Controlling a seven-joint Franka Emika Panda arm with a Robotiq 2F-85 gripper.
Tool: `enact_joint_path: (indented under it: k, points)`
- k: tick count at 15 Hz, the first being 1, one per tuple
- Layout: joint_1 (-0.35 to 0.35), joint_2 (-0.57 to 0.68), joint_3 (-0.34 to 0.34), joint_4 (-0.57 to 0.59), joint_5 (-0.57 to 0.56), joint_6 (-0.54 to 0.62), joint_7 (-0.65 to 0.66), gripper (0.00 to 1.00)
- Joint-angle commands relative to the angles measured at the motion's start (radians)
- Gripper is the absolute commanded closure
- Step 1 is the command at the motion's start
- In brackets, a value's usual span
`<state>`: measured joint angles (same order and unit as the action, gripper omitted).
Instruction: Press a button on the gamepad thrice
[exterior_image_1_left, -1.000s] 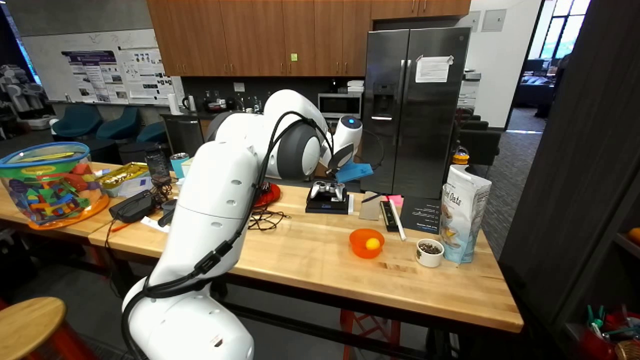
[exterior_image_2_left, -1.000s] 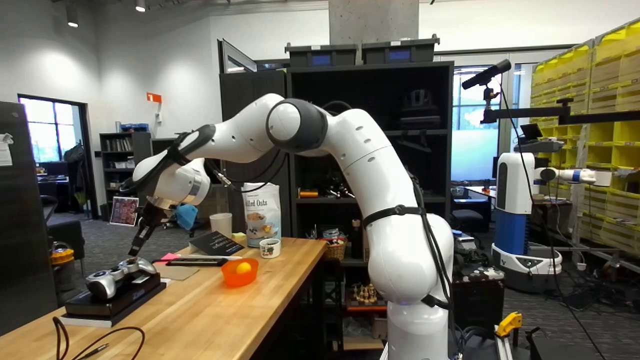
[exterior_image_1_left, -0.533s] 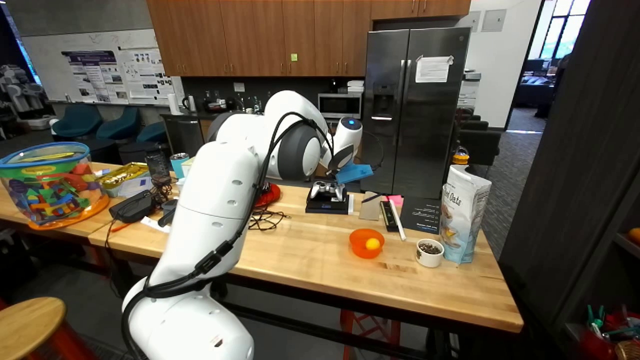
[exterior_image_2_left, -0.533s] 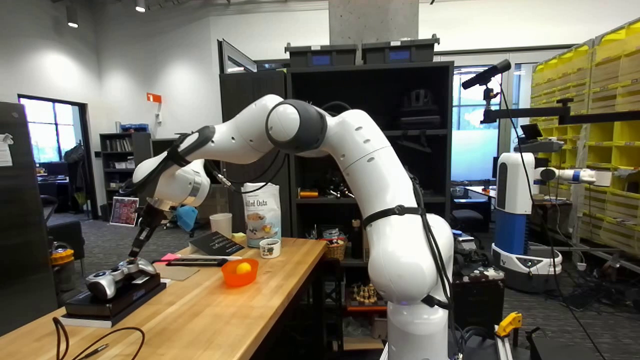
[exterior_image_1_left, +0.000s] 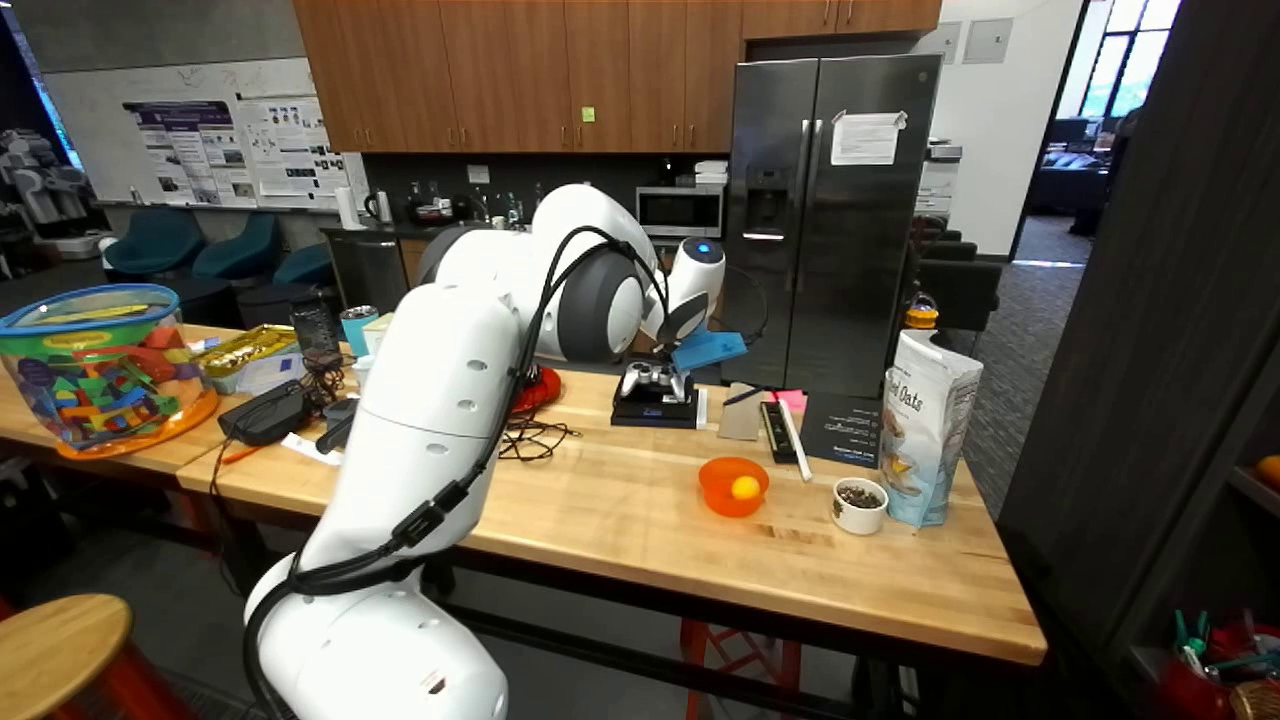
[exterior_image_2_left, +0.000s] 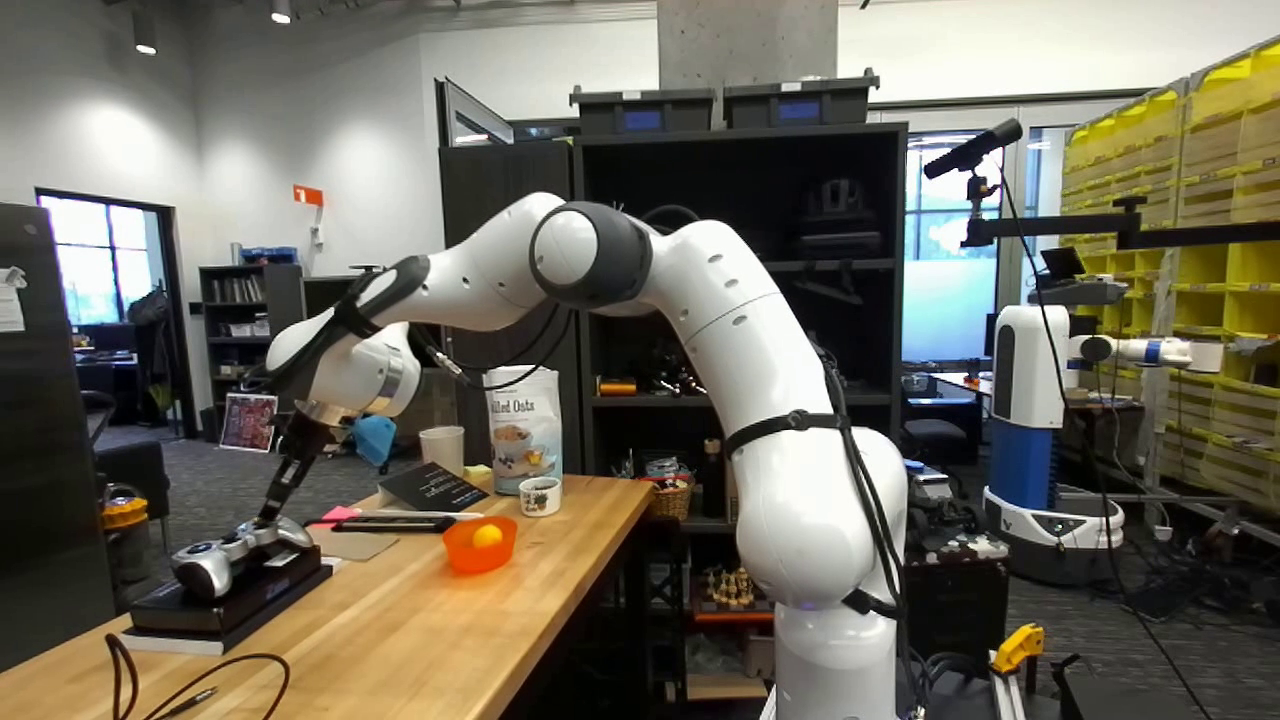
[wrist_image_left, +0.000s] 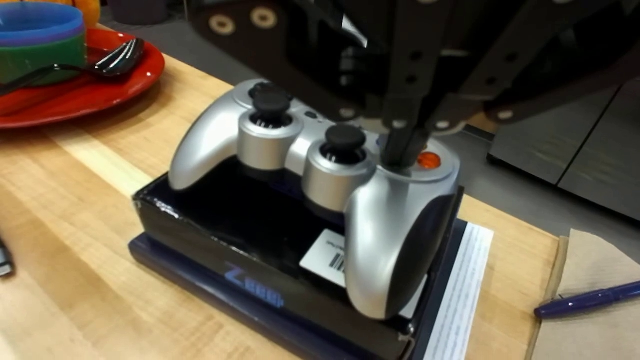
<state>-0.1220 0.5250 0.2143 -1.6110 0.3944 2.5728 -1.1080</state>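
The gamepad (wrist_image_left: 380, 225) is silver-grey with black thumbsticks and dark grip sides. It lies on a black box (wrist_image_left: 280, 260) and also shows in both exterior views (exterior_image_1_left: 654, 383) (exterior_image_2_left: 206, 570). My gripper (wrist_image_left: 399, 162) comes in from the top of the wrist view with its fingers together and nothing between them. The fingertips point down at the round button cluster on the gamepad's right side and appear to touch it. They cover the nearest button. An orange button (wrist_image_left: 429, 160) shows just right of them. In an exterior view the gripper (exterior_image_2_left: 267, 519) meets the gamepad's far end.
A red plate (wrist_image_left: 125, 95) with stacked bowls and a black fork stands left of the gamepad. Cardboard (wrist_image_left: 590, 335) with a pen (wrist_image_left: 585, 302) lies right. An orange bowl (exterior_image_1_left: 722, 496) holds a yellow ball. Black cables (exterior_image_1_left: 530, 440) lie nearby. An oats bag (exterior_image_1_left: 925, 430) stands farther off.
The arm and gripper have lowered slightly, bringing the fingertips down onto the gamepad's button side. The gamepad has not visibly moved.
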Motion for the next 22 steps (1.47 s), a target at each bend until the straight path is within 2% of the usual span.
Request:
enact_joint_path:
  k: [1,22]
  points:
    - [-0.019,0.008,0.013,0.010,-0.014,0.007,-0.010,1.00]
    - [-0.016,0.038,0.018,0.050,-0.015,0.001,-0.005,1.00]
